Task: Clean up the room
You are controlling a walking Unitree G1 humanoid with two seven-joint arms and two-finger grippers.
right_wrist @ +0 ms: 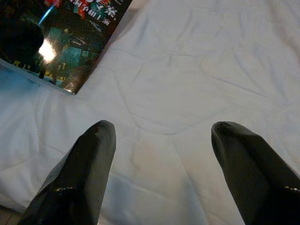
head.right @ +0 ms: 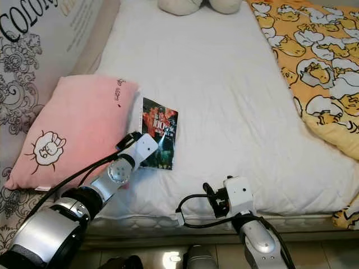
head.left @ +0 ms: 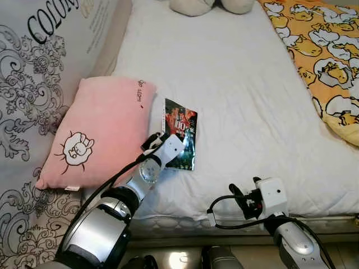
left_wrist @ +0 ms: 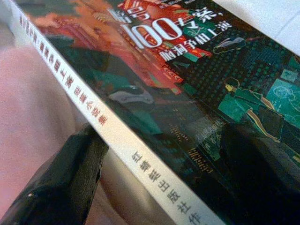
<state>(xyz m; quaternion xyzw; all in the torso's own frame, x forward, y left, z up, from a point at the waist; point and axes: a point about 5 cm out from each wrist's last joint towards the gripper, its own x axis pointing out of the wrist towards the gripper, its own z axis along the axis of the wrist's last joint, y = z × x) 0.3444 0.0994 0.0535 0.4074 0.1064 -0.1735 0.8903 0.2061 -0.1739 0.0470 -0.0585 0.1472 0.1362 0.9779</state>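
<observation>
We see no bin, box or basket in these views; everything lies loose on the white bed (head.left: pixel 241 84). The task's thing before us is a dark paperback book (head.left: pixel 180 133) with red and green cover art and "100" in its title, lying flat on the sheet just beside the pink pillow (head.left: pixel 101 129), its spine along the pillow's edge. Our left gripper (left_wrist: pixel 159 154) reaches over the near end of the book; in the left wrist view its fingers (left_wrist: pixel 61 183) stand parted, one down between the pillow and the white spine, the other over the cover, straddling the book rather than clamped on it. Our right gripper (right_wrist: pixel 159 164) hovers low over bare sheet at the bed's near edge, fingers spread wide and holding nothing. A yellow duck-print blanket (head.left: pixel 320 50) covers the bed's right side, and cream plush shapes (head.left: pixel 210 5) sit at the far end. A grey patterned fabric (head.left: pixel 33 73) rises behind the pillow.
</observation>
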